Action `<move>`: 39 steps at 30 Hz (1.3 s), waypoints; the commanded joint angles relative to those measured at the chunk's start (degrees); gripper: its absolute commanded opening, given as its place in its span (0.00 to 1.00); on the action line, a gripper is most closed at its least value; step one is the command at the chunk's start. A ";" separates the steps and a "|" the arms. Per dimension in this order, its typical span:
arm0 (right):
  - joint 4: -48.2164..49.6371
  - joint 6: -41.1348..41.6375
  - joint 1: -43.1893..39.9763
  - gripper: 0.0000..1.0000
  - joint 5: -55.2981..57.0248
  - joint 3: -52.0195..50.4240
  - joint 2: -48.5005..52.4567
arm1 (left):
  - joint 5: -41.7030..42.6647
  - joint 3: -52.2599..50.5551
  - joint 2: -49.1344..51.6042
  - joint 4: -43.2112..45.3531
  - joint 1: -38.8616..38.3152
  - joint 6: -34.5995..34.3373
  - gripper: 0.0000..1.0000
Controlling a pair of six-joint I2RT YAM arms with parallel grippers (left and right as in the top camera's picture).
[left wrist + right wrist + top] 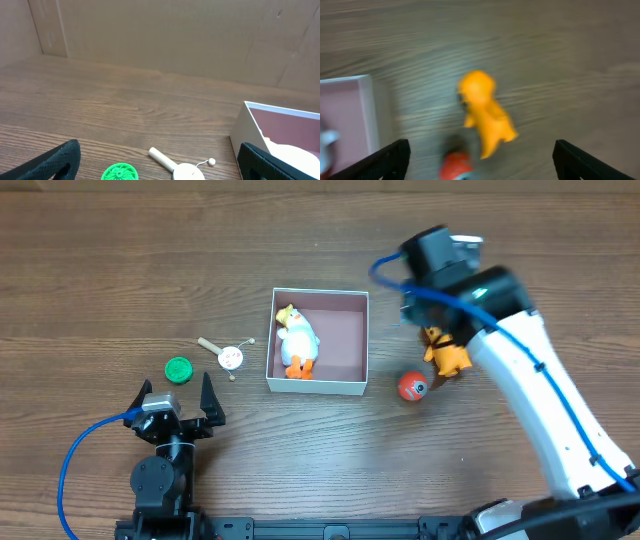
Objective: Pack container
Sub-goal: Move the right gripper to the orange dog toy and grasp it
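White thin walls mark the square shallow container [317,387], mid-table in the overhead view, with a white duck toy [297,340] inside. The left wrist view shows the left gripper [157,165] spread and empty. The right wrist view shows the right gripper [481,150] spread toward an orange toy figure [482,110]. This seems the reaching step; next it must descend and close.
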 commanded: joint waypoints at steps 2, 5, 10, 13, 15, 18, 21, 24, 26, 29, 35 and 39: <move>0.81 -6.97 -8.33 0.95 -8.83 0.63 1.38 | -0.52 -0.20 -0.52 0.09 0.35 -0.50 1.00; 2.51 -10.29 -11.61 0.95 -11.93 -0.57 2.14 | -0.52 -0.20 -0.52 0.09 0.35 -0.52 1.00; 5.84 -14.64 -13.20 0.95 -11.91 -4.13 2.54 | -0.52 -0.20 -0.55 0.09 0.35 -0.52 1.00; 9.07 -14.78 -13.22 0.95 -11.93 -8.24 2.54 | -0.52 -0.20 -0.52 0.09 0.35 -0.50 1.00; 11.34 -14.78 -13.22 0.96 -11.93 -11.04 2.54 | -0.52 -0.20 -0.52 0.09 0.35 -0.52 1.00; 15.45 -14.78 -13.22 0.98 -11.91 -16.15 2.54 | -0.52 -0.20 -0.52 0.09 0.35 -0.50 1.00; 20.00 -14.32 -13.22 0.98 -11.93 -21.31 2.54 | -0.52 -0.20 -0.55 0.09 0.35 -0.52 1.00; 23.06 -14.32 -13.22 0.96 -11.93 -24.83 2.54 | -0.52 -0.20 -0.55 0.09 0.35 -0.52 1.00; 24.79 -14.25 -13.22 0.91 -11.93 -26.64 2.54 | -0.52 -0.20 -0.52 0.09 0.35 -0.50 1.00; 27.12 -14.08 -13.22 0.81 -11.93 -28.89 2.54 | -0.52 -0.20 -0.52 0.09 0.35 -0.52 1.00; 30.05 -13.88 -13.22 0.75 -12.37 -31.43 2.54 | -0.52 -0.20 -0.55 0.09 0.35 -0.50 1.00; 32.09 -13.90 -13.22 0.76 -13.00 -33.07 2.54 | -0.52 -0.20 -0.55 0.09 0.35 -0.50 1.00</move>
